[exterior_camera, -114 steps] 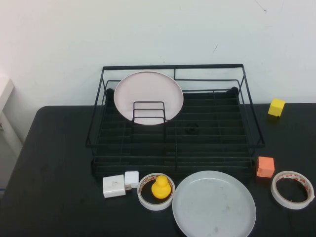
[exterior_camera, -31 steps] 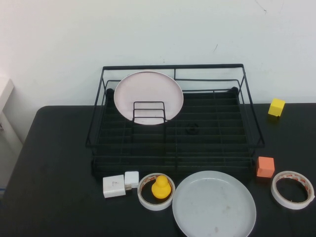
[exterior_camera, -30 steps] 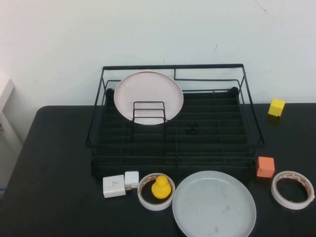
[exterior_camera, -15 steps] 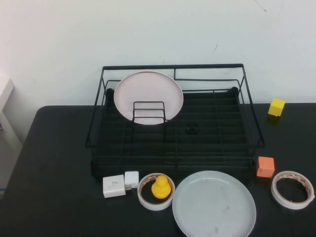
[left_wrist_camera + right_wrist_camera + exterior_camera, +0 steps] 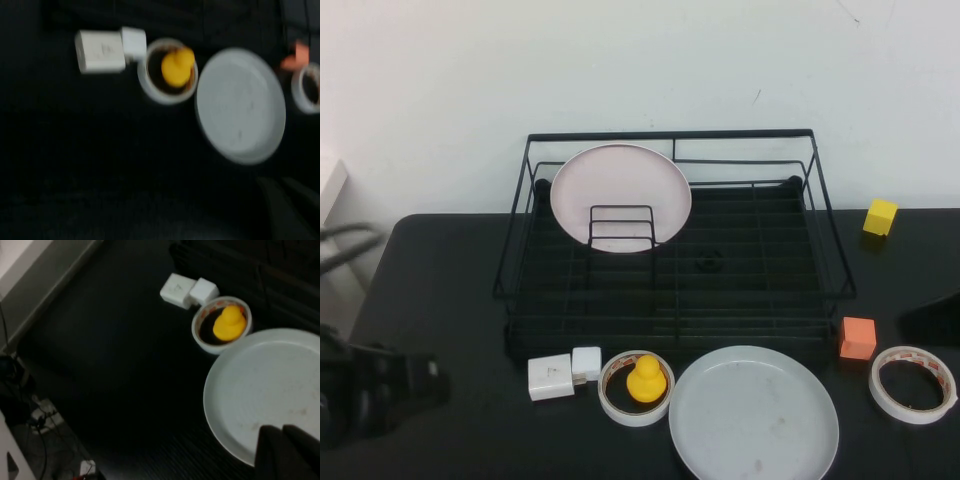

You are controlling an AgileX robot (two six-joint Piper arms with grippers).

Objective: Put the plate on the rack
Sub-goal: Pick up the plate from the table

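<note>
From my remote station, the biggest change sits at the far left of the high view: the left tool (image 5: 380, 392) is now in sight low over the black bench (image 5: 440, 300), where half a second ago that corner held nothing but bare bench. It appears as a dark, blurred mass, so I cannot tell whether it is spread or pressed together. Just to its right lie a white block (image 5: 551, 377) touching a smaller white cube (image 5: 587, 361), then a tape ring (image 5: 636, 388) with a yellow duck (image 5: 643, 379) sitting inside it. Behind these stands the rack (image 5: 672, 240), with a pinkish plate (image 5: 620, 195) propped upright against the wire divider at its left rear. The plate (image 5: 754, 415) I must move lies flat on the bench, just in front of the rack and right of the duck, untouched and in the same spot as in all the earlier frames. Further right are an orange cube (image 5: 858, 337), a second tape ring (image 5: 912, 384) and, further back, a yellow cube (image 5: 880, 216). At the right edge a dark shape, the right tool (image 5: 932, 320), has also entered; its wrist view looks down onto the plate with the finger tips (image 5: 287, 452) lying close together. I judge both arms are only starting their approach, and nothing is grasped yet.
</note>
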